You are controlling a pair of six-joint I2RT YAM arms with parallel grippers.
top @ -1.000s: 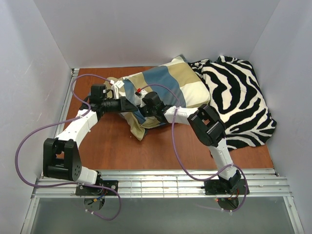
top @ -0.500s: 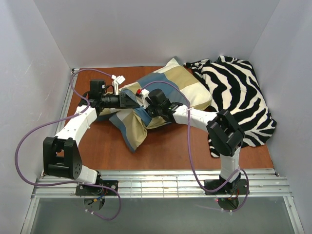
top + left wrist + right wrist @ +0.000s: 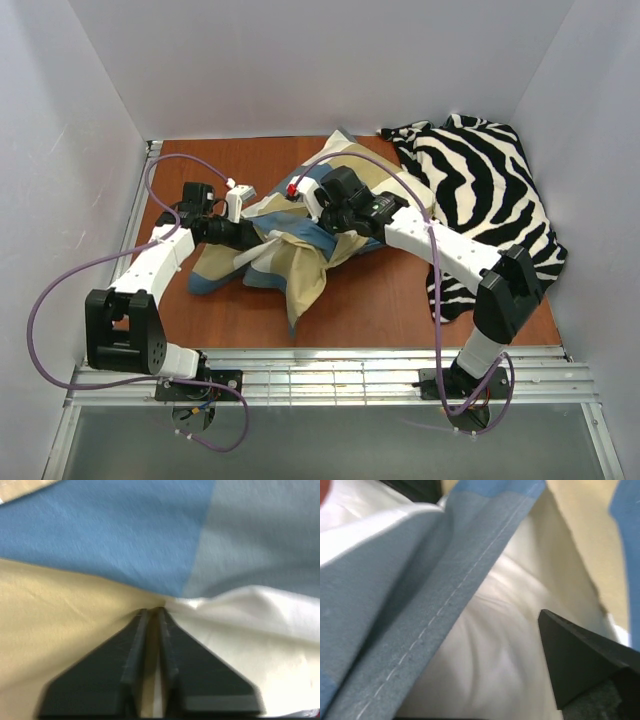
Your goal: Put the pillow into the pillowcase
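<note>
White walls close round a brown table [image 3: 380,310], on which two pieces of cloth lie: one pillowcase [image 3: 300,240] in blue, tan and cream blocks, rumpled in the middle, and one black-and-white zebra-striped cloth [image 3: 480,200] spread at the back right, its near edge just beside the pillowcase. Two arms reach in from the near edge and meet at the pillowcase, each trailing one purple cable [image 3: 60,290]. The left gripper [image 3: 152,611] comes from the left side, and its two dark fingers [image 3: 100,680] are pressed nearly together, pinching a fold of the pillowcase where a tan, a blue and a cream block meet. The right gripper [image 3: 322,222] is sunk into the bunched cloth from the right. Its wrist view shows only one dark finger [image 3: 585,670], but that gripper is wide apart. That same view shows one stitched blue hem [image 3: 450,595] of the pillowcase running diagonally over a soft white surface that looks like the pillow [image 3: 485,655], lying beneath the hem. From above, the pillow cannot be made out apart from the pillowcase.
</note>
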